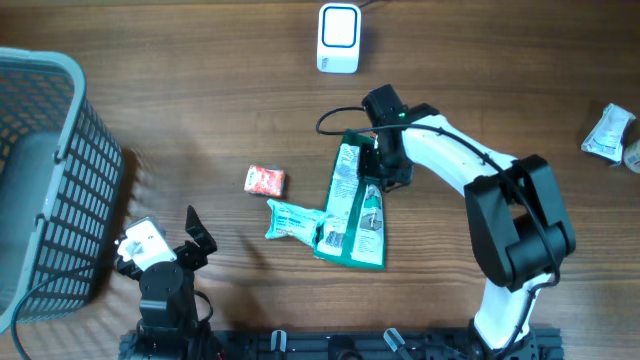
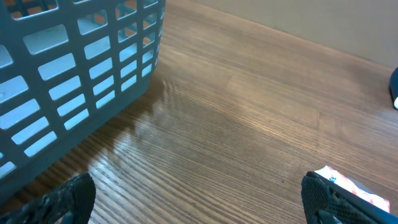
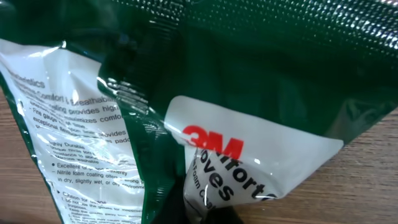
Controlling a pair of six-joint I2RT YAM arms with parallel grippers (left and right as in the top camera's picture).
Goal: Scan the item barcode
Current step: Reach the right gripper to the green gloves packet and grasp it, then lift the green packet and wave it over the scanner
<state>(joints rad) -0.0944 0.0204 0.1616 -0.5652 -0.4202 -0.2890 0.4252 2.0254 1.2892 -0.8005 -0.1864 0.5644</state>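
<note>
The item, a green and white 3M glove package (image 1: 352, 215), lies flat in the middle of the table. It fills the right wrist view (image 3: 249, 74), its film bunched at the bottom edge. My right gripper (image 1: 388, 165) is over the package's upper end, shut (image 3: 211, 214) on a fold of it. A white barcode scanner (image 1: 338, 38) stands at the far edge, beyond the package. Near the front left, my left gripper (image 1: 195, 235) hangs open over bare wood (image 2: 199, 199), both fingertips (image 2: 71, 199) apart and holding nothing.
A grey mesh basket (image 1: 50, 170) stands at the left, close to the left gripper (image 2: 68, 68). A small red packet (image 1: 265, 180) and a pale green packet (image 1: 295, 220) lie left of the package. White packets (image 1: 608, 130) sit at the far right edge.
</note>
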